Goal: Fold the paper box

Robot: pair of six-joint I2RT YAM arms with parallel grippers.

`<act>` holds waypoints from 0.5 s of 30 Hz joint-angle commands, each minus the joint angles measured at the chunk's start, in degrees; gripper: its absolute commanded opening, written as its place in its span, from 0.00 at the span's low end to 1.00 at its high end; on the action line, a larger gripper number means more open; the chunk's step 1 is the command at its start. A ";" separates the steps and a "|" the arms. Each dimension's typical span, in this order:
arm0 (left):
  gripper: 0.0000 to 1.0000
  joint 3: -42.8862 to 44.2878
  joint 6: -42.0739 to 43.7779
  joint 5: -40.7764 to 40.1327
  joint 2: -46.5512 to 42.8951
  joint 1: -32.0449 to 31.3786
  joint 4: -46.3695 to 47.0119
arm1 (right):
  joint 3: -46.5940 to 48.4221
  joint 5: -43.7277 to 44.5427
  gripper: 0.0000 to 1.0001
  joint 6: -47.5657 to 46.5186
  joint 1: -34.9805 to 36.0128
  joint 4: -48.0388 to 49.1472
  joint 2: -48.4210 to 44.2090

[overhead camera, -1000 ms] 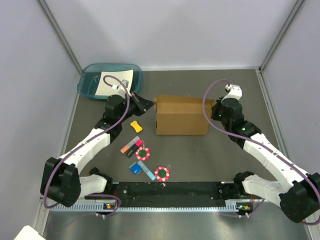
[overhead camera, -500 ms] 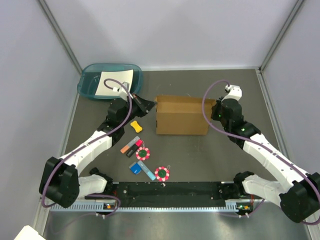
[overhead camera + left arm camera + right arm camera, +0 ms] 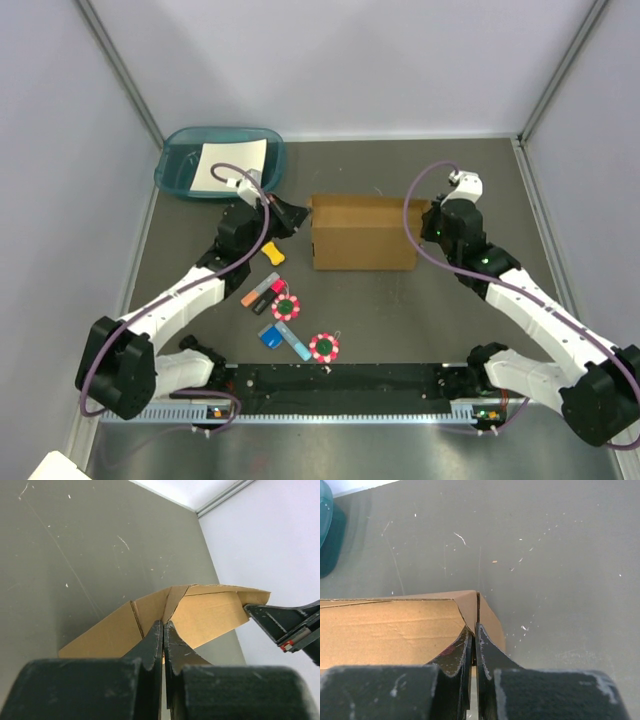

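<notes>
The paper box (image 3: 365,232) is plain brown cardboard, standing open-topped in the middle of the table. My left gripper (image 3: 302,213) is shut, its tips against the box's left end. In the left wrist view the shut tips (image 3: 163,624) meet a creased flap of the box (image 3: 210,612). My right gripper (image 3: 424,222) is shut too, at the box's right end. In the right wrist view its tips (image 3: 474,626) sit at the seam of the box's corner (image 3: 395,630). Both pairs of jaws have cardboard between them.
A teal tray (image 3: 180,165) holding a white paper sheet (image 3: 225,162) stands at the back left. Small items lie in front of the box: a yellow piece (image 3: 271,253), markers (image 3: 262,292), two red round tokens (image 3: 287,308), a blue piece (image 3: 270,338). Walls close three sides.
My left arm has dipped and turned a little, its shut gripper staying at the box's left end. The right arm and the box have hardly moved.
</notes>
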 commanded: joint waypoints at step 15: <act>0.00 -8.83 9.86 -4.07 -1.45 -5.64 3.94 | -5.27 -1.83 0.00 1.02 0.73 -11.75 0.74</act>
